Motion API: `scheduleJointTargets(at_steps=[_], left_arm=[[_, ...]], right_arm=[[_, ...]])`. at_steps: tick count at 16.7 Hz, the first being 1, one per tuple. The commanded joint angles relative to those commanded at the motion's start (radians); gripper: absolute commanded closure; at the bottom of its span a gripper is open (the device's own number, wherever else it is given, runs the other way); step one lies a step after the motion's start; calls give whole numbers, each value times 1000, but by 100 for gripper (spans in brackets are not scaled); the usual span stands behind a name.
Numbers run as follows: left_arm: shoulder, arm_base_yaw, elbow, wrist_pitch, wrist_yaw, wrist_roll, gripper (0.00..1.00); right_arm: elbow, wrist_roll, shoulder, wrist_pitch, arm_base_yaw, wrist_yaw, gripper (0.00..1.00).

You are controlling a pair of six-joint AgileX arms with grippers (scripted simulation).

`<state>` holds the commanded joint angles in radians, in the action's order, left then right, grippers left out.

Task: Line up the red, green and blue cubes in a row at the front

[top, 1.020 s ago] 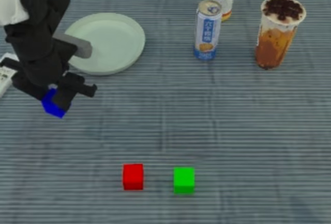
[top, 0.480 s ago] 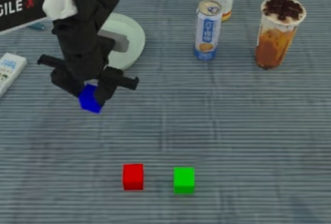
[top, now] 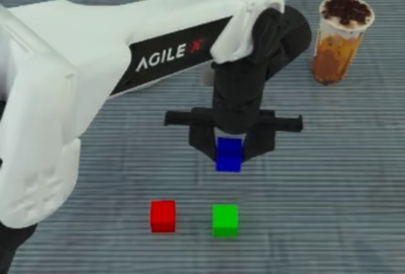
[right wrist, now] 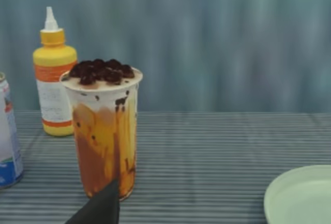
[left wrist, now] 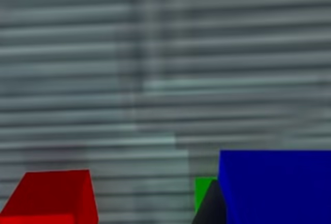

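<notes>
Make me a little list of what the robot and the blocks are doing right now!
left gripper: shut on the blue cube, held above the table
red cube: on the table near the front
green cube: on the table, to the right of the red cube, apart from it
blue cube spot: just behind the green cube
right gripper: not seen from above
drinks: brown cup at the back right

red cube (top: pixel 162 215) left of green cube (top: pixel 224 219); blue cube (top: pixel 228 154) behind both
</notes>
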<state>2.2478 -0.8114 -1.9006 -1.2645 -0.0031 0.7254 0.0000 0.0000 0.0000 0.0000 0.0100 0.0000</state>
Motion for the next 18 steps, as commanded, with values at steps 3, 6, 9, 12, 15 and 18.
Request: scheduleJointTargets(at_steps=[3,6,9,12,15,18], left_arm=[[39,-127,-94,-37,-5,185,100],[52,-198,-146,-50,-11,274,100],[53,-205,-152,-51,-12,283,100],[49,-202,-146,-46,-11,280,100],[59,-201,-86,25,-11,279,100],[80,-201,5,142,-11,280,100]], right_arm=[[0,0,0,0,0,0,0],[0,0,0,0,0,0,0],[0,0,0,0,0,0,0],[0,0,0,0,0,0,0],[0,0,0,0,0,0,0],[0,0,0,0,0,0,0]])
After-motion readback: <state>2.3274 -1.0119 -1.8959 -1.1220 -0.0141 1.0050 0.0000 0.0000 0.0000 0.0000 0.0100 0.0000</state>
